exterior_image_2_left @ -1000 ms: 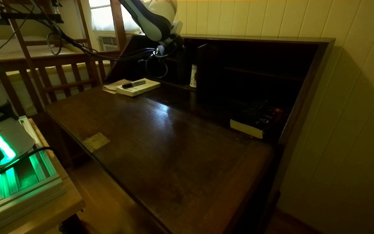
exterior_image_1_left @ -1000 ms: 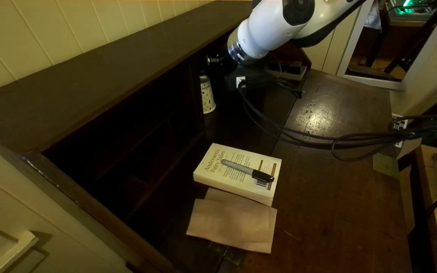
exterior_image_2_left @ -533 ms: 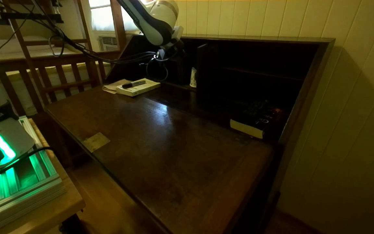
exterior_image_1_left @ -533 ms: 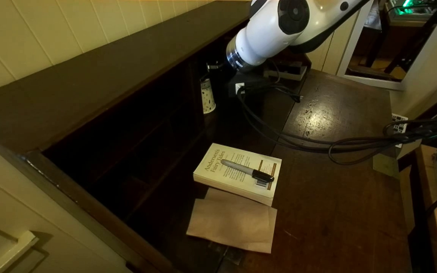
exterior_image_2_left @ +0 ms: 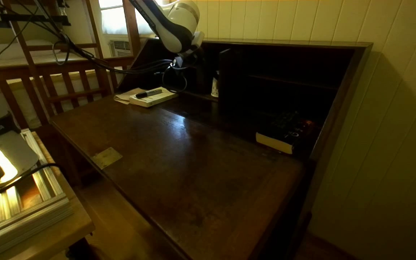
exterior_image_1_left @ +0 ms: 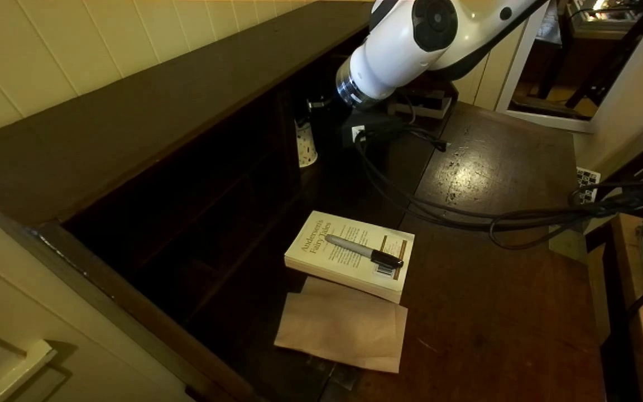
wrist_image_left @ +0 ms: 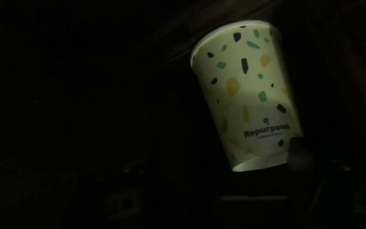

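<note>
Tapering, fleck-patterned cup (wrist_image_left: 246,95) beside flat, dark wooden divider (exterior_image_2_left: 226,81)

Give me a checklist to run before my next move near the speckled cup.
1. Fingers open: ok.
2. Cup standing, wider end down: ok.
3. Wrist view bright enough: not ok; mostly dark around the cup.
4. Cup centred between the fingers: cannot tell; only one shows clearly.
5. Contact with the cup: cannot tell, too dark.
6. Marker lying on the book, away from the fingers: ok.
</note>
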Tool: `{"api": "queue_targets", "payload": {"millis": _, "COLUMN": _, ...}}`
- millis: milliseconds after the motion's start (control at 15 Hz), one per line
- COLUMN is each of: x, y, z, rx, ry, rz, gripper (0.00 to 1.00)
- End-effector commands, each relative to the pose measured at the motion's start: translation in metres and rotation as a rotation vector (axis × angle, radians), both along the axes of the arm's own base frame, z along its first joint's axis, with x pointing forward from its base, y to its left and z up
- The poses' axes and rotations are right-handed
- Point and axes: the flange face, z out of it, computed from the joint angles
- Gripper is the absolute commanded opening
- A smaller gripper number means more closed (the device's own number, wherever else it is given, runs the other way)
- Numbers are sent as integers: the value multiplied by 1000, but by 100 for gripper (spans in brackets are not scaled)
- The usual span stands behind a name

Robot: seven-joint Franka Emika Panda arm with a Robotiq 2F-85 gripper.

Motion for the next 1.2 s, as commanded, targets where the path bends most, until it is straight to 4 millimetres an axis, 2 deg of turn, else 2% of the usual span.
{"api": "queue_targets", "payload": {"millis": 0, "x": -3, "y": -4, "z": -5, "rx": -9, "ry": 31, "rz": 19, "gripper": 100}}
{"api": "queue_targets", "payload": {"millis": 200, "x": -5, "y": -6, "z": -3, "rx": -18, "ry": 37, "rz": 29, "gripper": 100}}
{"api": "queue_targets", "payload": {"millis": 800, "x": -2, "y": -3, "z": 37, "rx": 8, "ry": -26, "rz": 51, "gripper": 100}}
{"api": "queue_targets", "payload": {"millis": 1133, "x": 2, "y": -7, "z": 37, "rx": -17, "ry": -37, "rz": 42, "gripper": 100}}
